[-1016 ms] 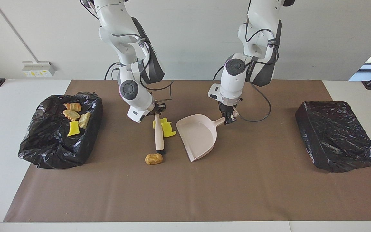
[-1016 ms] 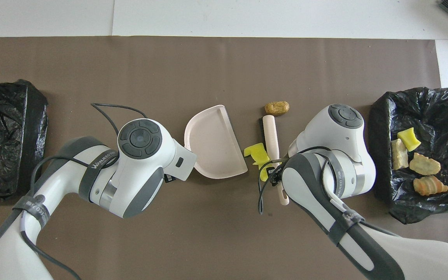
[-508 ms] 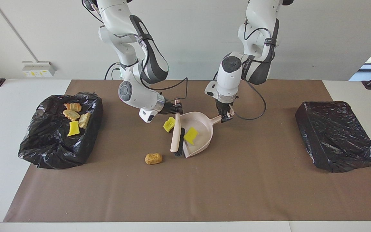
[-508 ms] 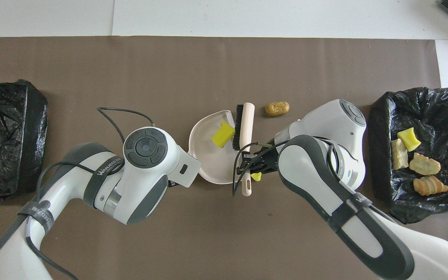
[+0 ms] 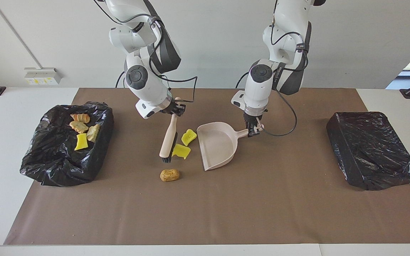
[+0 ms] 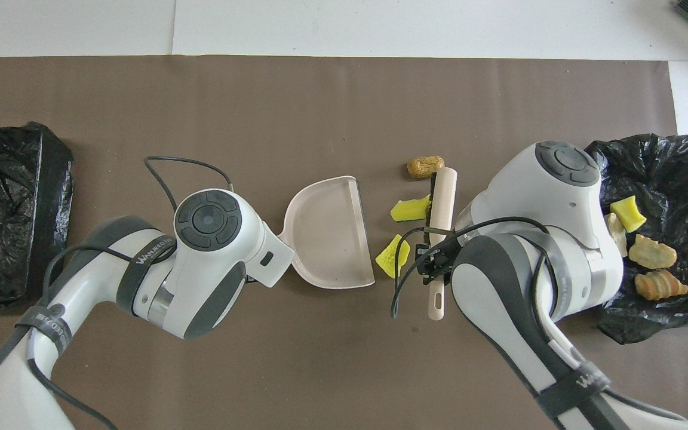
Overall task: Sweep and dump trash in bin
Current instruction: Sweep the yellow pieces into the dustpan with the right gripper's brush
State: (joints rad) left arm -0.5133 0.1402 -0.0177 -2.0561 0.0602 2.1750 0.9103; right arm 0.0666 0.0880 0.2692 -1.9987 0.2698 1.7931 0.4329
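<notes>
Beside the dustpan (image 5: 216, 144), held by the left end effector (image 5: 253, 131), the right end effector (image 5: 175, 108) gripped the brush (image 5: 168, 137) above the mat near 2 yellow foam chunks (image 5: 184, 144).

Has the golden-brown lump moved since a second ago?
No. The golden-brown lump lies at the same spot on the brown mat, same gap to the trash-filled bin.

Both arms (image 5: 141, 76) (image 5: 262, 78) reach down, jaws clamped shut.

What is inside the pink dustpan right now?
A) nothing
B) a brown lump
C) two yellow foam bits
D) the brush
A: the pale pink plastic dustpan is bare inside; both bright yellow foam chunks lie on the brown mat beside it.
</notes>
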